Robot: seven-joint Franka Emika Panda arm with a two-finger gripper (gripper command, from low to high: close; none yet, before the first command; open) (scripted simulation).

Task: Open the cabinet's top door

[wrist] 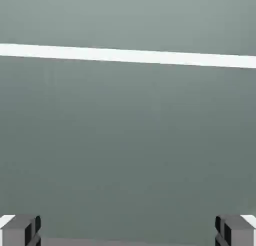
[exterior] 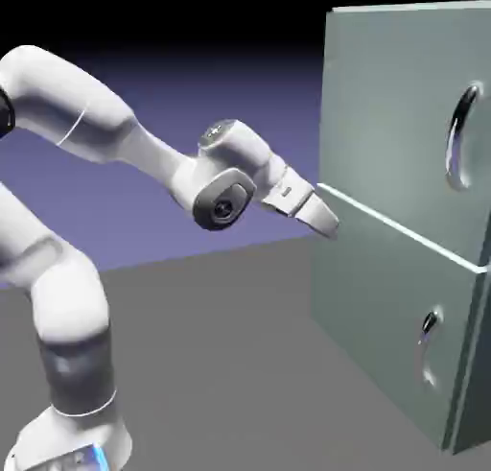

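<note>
The pale grey-green cabinet (exterior: 384,296) stands at the exterior view's right. Its top door (exterior: 393,105) is the taller upper panel, flush and closed, with a long curved silver-and-dark handle (exterior: 463,133) near its right side. A thin light seam (exterior: 403,227) separates it from the lower panel. My gripper (exterior: 329,222) hovers at the cabinet's left front edge, level with that seam and well left of the handle. In the hand view the gripper (wrist: 128,232) is open; its fingertips (wrist: 20,231) stand far apart with nothing between them, facing flat cabinet front crossed by the seam (wrist: 128,55).
The shorter lower panel (exterior: 384,335) carries a smaller curved handle (exterior: 427,344). The white arm (exterior: 144,153) reaches in from the left above the grey floor (exterior: 221,364). No handle shows in the hand view.
</note>
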